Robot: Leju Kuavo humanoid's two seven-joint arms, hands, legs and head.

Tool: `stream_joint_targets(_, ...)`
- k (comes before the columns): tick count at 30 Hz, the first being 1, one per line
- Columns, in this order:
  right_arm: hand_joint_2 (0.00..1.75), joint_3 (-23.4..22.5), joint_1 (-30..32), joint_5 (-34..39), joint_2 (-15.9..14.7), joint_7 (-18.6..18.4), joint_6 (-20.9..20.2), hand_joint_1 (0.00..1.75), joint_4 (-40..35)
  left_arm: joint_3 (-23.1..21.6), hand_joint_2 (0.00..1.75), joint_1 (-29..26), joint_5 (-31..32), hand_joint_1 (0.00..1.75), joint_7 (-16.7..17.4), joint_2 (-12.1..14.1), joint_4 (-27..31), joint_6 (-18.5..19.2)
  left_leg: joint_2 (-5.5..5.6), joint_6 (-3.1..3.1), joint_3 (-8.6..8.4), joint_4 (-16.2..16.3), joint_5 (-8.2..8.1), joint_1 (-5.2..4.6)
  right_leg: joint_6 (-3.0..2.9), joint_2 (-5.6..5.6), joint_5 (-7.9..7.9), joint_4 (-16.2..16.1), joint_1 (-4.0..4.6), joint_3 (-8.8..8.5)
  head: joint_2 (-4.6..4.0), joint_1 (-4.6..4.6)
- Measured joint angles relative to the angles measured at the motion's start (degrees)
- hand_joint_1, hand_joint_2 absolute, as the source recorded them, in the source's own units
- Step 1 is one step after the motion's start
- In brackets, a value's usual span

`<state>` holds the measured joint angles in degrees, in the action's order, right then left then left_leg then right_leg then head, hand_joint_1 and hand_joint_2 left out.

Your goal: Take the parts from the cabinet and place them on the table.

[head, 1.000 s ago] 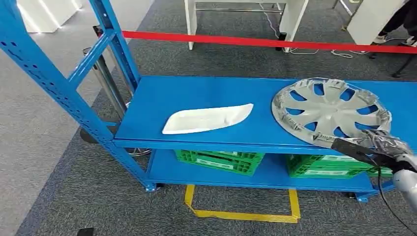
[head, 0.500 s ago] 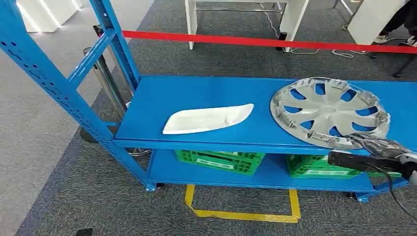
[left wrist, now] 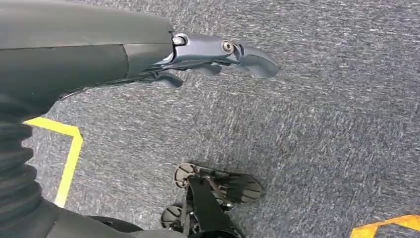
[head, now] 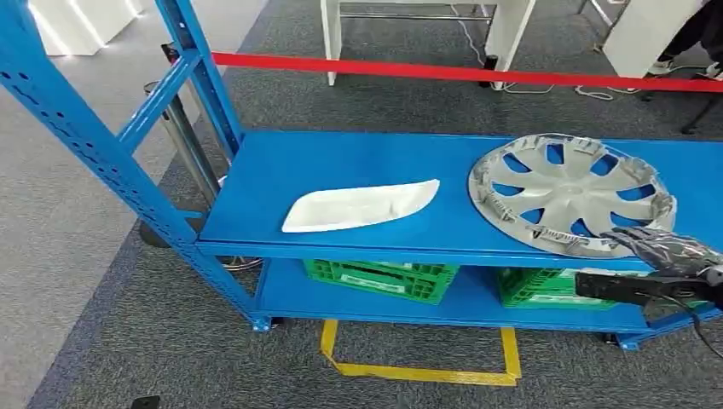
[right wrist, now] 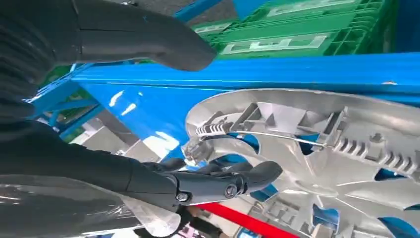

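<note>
The silver hubcap (head: 573, 194) lies flat on the blue shelf (head: 341, 166) of the cabinet, its near rim at the shelf's front edge, well apart from the white part (head: 362, 205) to its left (open blue shelf between them). The right hand (head: 661, 251) sits at that rim, fingers (right wrist: 233, 181) over it and thumb below; whether it grips, I cannot tell. It has dropped slightly lower than before. The left hand (left wrist: 213, 54) hangs over carpet, fingers loosely apart, holding nothing.
</note>
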<state>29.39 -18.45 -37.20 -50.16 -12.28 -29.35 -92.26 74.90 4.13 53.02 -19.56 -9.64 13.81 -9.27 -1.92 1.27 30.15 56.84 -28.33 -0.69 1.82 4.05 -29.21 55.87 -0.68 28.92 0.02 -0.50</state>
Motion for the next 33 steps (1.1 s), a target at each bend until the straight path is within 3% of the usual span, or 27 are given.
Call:
stream_joint_targets(3, 1.75, 1.1, 0.0, 0.0, -1.1, -0.1, 0.0, 0.00, -1.2, 0.0, 1.75, 0.0, 0.0, 0.00, 0.0, 0.0, 0.0, 0.0, 0.00, 0.00, 0.00, 0.0, 0.00, 0.00, 0.00, 0.00, 0.00, 0.0, 0.00, 0.01, 0.00, 0.00)
stream_joint_targets(5, 1.75, 2.0, -0.1, 0.0, -3.2, -3.3, 3.4, 0.00, -2.9, 0.1, 1.75, 0.0, -0.1, 0.00, 0.0, 0.0, 0.0, 0.0, 0.00, 0.00, 0.02, 0.0, 0.00, 0.00, 0.00, 0.00, 0.00, 0.0, 0.00, 0.03, 0.00, -0.02)
stream_joint_targets(9, 1.75, 1.9, -0.2, 1.8, -4.3, -4.0, 3.5, 0.00, -2.7, 0.1, 1.75, 0.0, 0.0, 0.00, 0.0, 0.0, 0.0, 0.0, 0.00, 0.00, 0.02, 0.0, 0.00, 0.00, 0.00, 0.00, 0.00, 0.0, 0.00, 0.04, 0.00, 0.00)
stream_joint_targets(19, 1.75, -0.6, 0.8, 2.8, -4.6, -4.6, 6.2, 0.00, 4.3, 0.1, 1.75, 0.0, 1.1, 0.00, 0.0, 0.0, 0.0, 0.0, 0.02, 0.00, 0.05, 0.0, 0.00, -0.02, 0.01, 0.02, 0.01, 0.0, -0.01, 0.04, 0.00, 0.00)
stream_joint_targets(24, 1.75, -1.0, 0.3, 2.5, -3.3, -2.2, 6.3, 0.00, 10.7, 0.1, 1.75, 0.1, 2.0, 0.00, 0.0, 0.0, 0.0, 0.4, 0.05, 0.01, 0.06, 0.0, 0.01, -0.02, 0.01, 0.06, 0.01, 0.0, 0.00, 0.02, 0.00, 0.00)
stream_joint_targets(33, 1.75, -0.4, -5.4, -3.4, 2.8, 1.5, 9.8, 0.00, 23.3, -0.1, 1.75, 0.2, 3.1, 0.00, 0.0, 0.4, 0.0, 0.6, 0.04, 0.01, 0.08, 0.0, 0.07, -0.02, 0.01, 0.04, 0.02, 0.0, 0.01, 0.04, 0.00, -0.02)
